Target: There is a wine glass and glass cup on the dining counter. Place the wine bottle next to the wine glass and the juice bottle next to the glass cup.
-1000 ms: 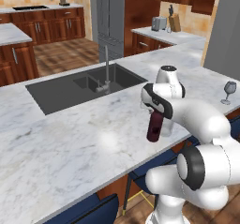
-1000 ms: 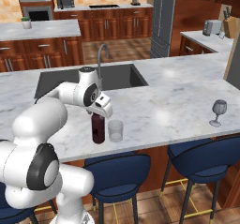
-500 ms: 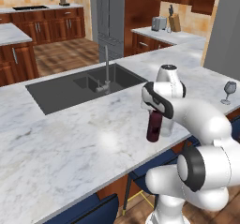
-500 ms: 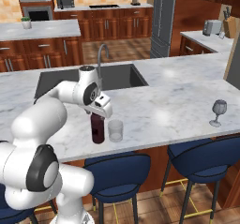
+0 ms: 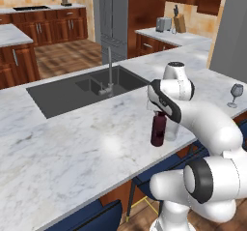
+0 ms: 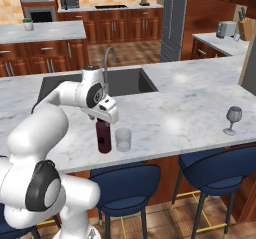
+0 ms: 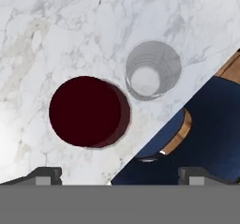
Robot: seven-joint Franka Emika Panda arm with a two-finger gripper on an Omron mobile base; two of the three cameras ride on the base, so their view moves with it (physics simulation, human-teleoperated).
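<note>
Where the dining counter runs across the left base view, its white-grey veined marble carries a dark built-in sink toward the left with a curved steel tap at its right end. Behind it the room is brown wood cabinets and wood flooring, with a smaller marble-topped island at far left, a tall steel fridge in the middle and a toaster on the back counter to the right. Farther right along the near edge of the counter, a dark red bottle stands upright, and the glass cup stands just beside it on its right, close but apart as seen from the hand view. The wine glass stands upright well apart from both, near the counter's far right end. Blue stools sit tucked under the near edge in the right base view. The gripper hangs directly over the bottle's top, pointing down. In the hand view its two fingertips sit wide apart at the lower corners, holding nothing and touching nothing, with the bottle's round dark top above and between them and the cup's clear rim up and to the right of it.
</note>
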